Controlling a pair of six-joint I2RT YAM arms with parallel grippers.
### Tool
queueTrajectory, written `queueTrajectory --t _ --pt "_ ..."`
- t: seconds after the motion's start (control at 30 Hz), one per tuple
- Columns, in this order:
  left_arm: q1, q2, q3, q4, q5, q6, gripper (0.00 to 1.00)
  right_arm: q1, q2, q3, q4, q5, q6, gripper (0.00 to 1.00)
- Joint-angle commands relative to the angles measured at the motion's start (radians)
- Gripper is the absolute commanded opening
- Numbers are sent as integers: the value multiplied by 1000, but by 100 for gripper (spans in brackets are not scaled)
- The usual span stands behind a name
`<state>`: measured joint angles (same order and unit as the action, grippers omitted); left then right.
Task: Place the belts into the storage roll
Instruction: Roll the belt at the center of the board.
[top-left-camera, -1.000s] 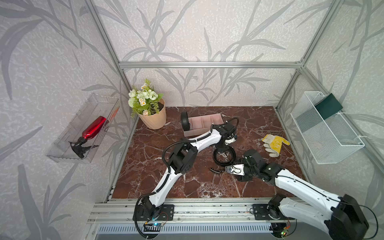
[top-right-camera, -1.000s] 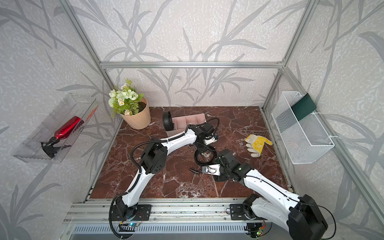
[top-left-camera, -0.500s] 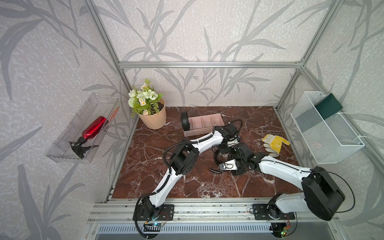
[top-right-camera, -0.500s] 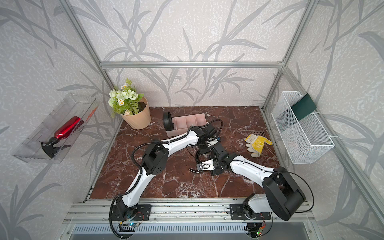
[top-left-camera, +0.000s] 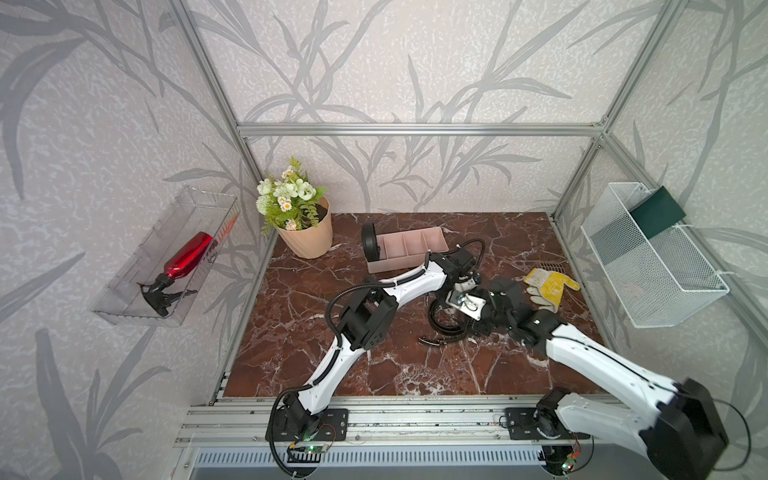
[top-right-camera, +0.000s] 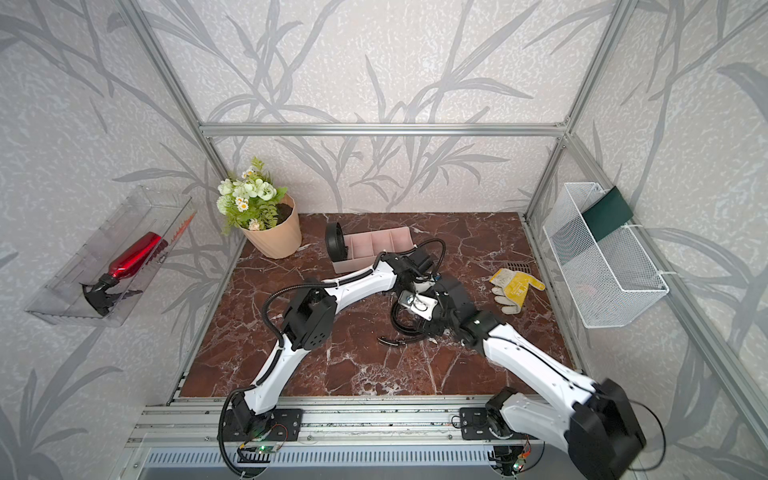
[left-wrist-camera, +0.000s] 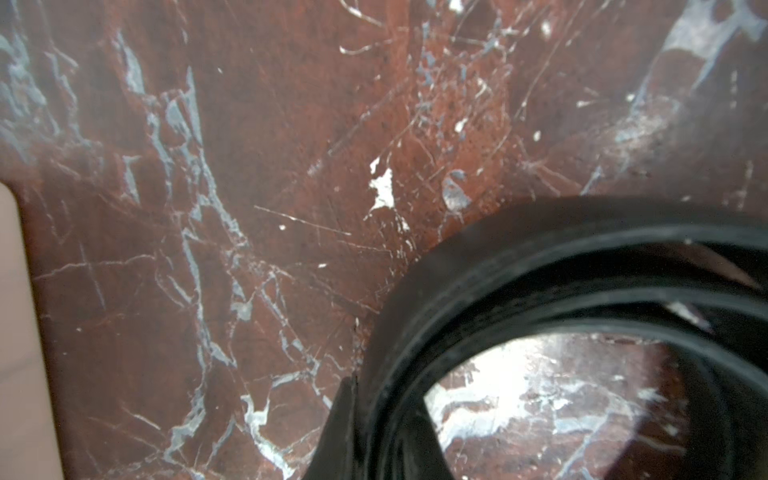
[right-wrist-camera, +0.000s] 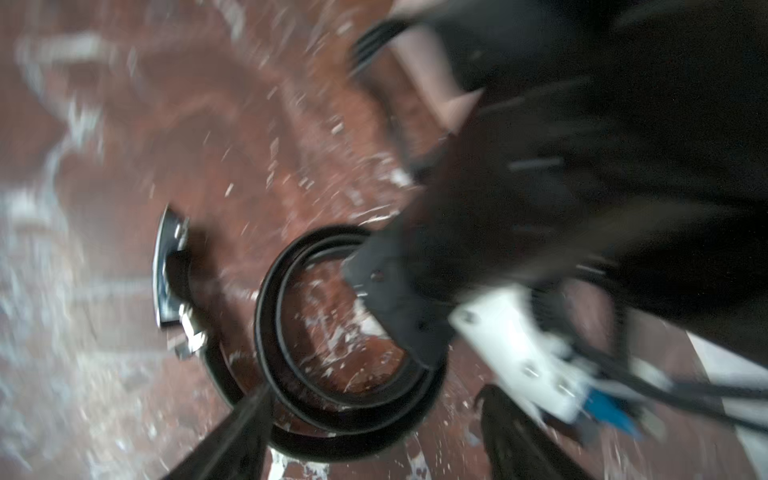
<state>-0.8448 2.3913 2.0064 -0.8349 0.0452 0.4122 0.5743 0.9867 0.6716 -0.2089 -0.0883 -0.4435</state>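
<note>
The pink storage roll holds one coiled belt upright at its end. Just beside it on the tabletop, a second, springy belt lies loosely coiled. The left gripper is clenched on its band, the right gripper spread; I'd pinch across the coil's stacked turns.

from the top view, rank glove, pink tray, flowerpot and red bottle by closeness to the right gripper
From the right gripper:
1. Glove, on the table towards the mesh-basket side.
2. Pink tray, towards the back wall.
3. Flowerpot, back corner.
4. Red bottle, in the clear wall bin.
</note>
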Motion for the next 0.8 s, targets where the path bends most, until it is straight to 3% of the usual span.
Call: queueTrajectory --t 0.0,0.03,0.13,0.27,0.57,0.77 --pt "-39 130 -66 -53 94 14 0 -36 -121 -57 -43 92 570 82" --pt "-40 128 -64 -53 93 9 0 -52 -141 -52 -105 122 692 83" --pt "-41 124 -65 -56 91 -6 0 -155 -143 -46 -235 -13 939 80" --pt "-42 122 -71 -61 106 -21 0 -232 -36 -70 -294 -137 1104 69" --pt "-71 128 -69 -61 131 -23 0 -277 309 21 -178 -294 1056 70" --pt "-102 142 -51 -67 137 -26 0 -278 421 78 -168 -275 1042 71"
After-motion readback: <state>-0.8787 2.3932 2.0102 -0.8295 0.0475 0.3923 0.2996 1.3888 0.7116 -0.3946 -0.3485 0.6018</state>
